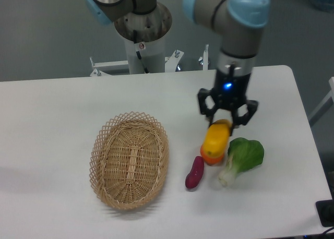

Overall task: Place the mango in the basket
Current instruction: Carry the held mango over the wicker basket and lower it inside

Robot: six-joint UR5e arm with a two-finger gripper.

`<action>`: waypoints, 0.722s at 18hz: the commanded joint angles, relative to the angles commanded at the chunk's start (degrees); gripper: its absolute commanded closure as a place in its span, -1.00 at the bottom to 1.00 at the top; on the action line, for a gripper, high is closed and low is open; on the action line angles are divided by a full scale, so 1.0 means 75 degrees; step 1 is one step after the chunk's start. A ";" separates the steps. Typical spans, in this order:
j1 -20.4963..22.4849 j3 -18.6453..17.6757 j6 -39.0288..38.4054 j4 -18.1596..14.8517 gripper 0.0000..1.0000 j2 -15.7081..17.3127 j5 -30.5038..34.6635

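Camera view, from the near edge of the white table (pixel 62 103) going back: the wicker basket (pixel 129 159) is lying toward the near left part, oval, with an open lattice rim, nothing showing inside it. To its right, nearer the middle of the near edge, a small purple sweet potato (pixel 194 172) is resting on the table, tilted. Just beside it on the right, a leafy green vegetable with a pale stalk (pixel 240 159) is lying with the stalk pointing toward the near edge. Between and just behind these two, the round orange (pixel 210 158) is sitting, mostly hidden by the mango (pixel 216 139) hanging in front of and above it.

The gripper (pixel 226 122) is pointing down at a tilt and is clamping the mango by its upper end, fingers closed against it on both sides; the mango is hanging tilted, clear of the table as far as can be told, well apart from the basket to its left. A blue light is glowing on the wrist above the gripper. Farther back, the arm's base column (pixel 142 38) is standing behind the far edge, carrying a small label whose writing is too small to read.
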 joint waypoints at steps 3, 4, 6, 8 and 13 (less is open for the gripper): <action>-0.0819 -0.0175 -0.0539 0.0024 0.05 -0.0245 0.0876; -0.1136 -0.0269 -0.0703 0.0082 0.05 -0.0339 0.1228; -0.1652 -0.0386 -0.0938 0.0176 0.05 -0.0515 0.1605; -0.1818 -0.0585 -0.1242 0.0258 0.05 -0.0725 0.1676; -0.2556 -0.0645 -0.1233 0.0351 0.05 -0.1253 0.2391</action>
